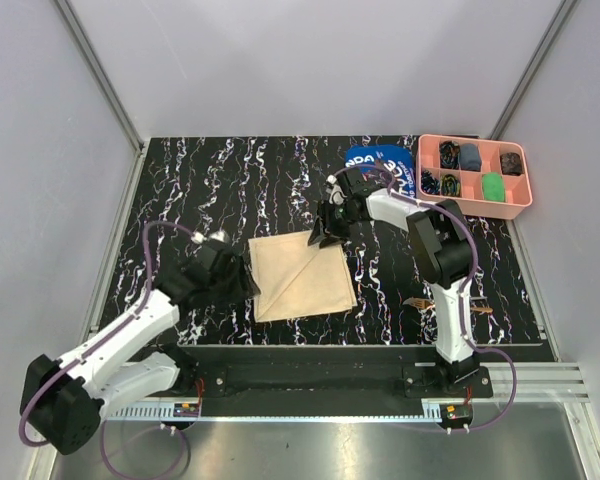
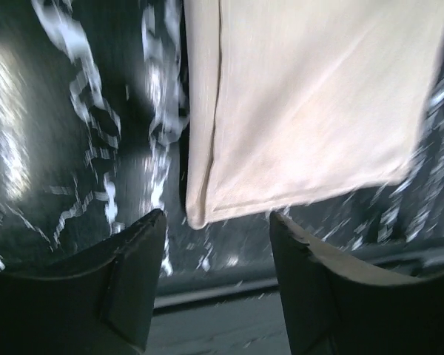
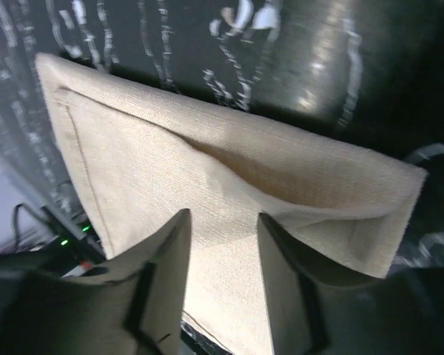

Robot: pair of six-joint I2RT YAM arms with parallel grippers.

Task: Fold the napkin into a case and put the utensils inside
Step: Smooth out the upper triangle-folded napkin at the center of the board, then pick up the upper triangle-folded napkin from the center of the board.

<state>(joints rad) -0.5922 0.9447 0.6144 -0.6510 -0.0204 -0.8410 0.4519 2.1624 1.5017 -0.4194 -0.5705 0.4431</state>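
Both stand with jaws apart, empty: left gripper (image 2: 218,218) before the napkin (image 1: 302,278) corner, right gripper (image 3: 223,216) above it. Cloth looks soft, light; pinch a hemmed corner.

Left gripper (image 2: 218,222) and right gripper (image 3: 223,222) both angle downward, jaws apart.

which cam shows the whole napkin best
Top external: nearly the whole napkin shows, with its diagonal fold. Left wrist catches a large part with two corners; right wrist shows a close, layered part, cut off at the bottom.
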